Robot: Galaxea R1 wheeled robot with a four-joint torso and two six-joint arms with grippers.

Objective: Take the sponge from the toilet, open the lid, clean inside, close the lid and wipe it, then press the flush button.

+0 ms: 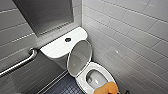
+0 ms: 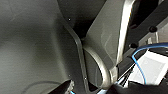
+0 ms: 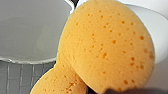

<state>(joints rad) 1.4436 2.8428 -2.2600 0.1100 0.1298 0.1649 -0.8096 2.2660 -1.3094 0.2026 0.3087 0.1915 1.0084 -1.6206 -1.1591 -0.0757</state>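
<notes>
The sponge (image 3: 105,45) sits closest to the lens in the right wrist view, a porous orange mass bent into two lobes, with glossy white porcelain curving behind it. I cannot tell whether that porcelain is the bowl or the lid. No blue layer shows on the faces turned this way. The right gripper (image 3: 106,91) seems to be pinching the sponge. A dark tip presses into its lower edge, and the fold in the foam suggests the jaws are closed on it rather than spread, though the fingers themselves are hard to make out. In the head view the sponge (image 1: 106,88) hangs at the front rim of the toilet (image 1: 82,83), over the near edge of the bowl. I cannot tell if it touches the ceramic. The lid (image 1: 80,56) stands raised, leaning back toward the tank, with its grey inner face turned to the bowl. The bowl is open, with water lying at its bottom. I judge that picking up the sponge and opening the lid are both done, and the step in hand is cleaning inside, either beginning or under way. Closing the lid, wiping it and pressing the flush button (image 1: 67,39) remain. The button sits untouched in the middle of the white tank cover (image 1: 57,47), well apart from the sponge. The left gripper's state cannot be made out among the dark robot parts and the blue cable (image 2: 140,65) in the left wrist view.
</notes>
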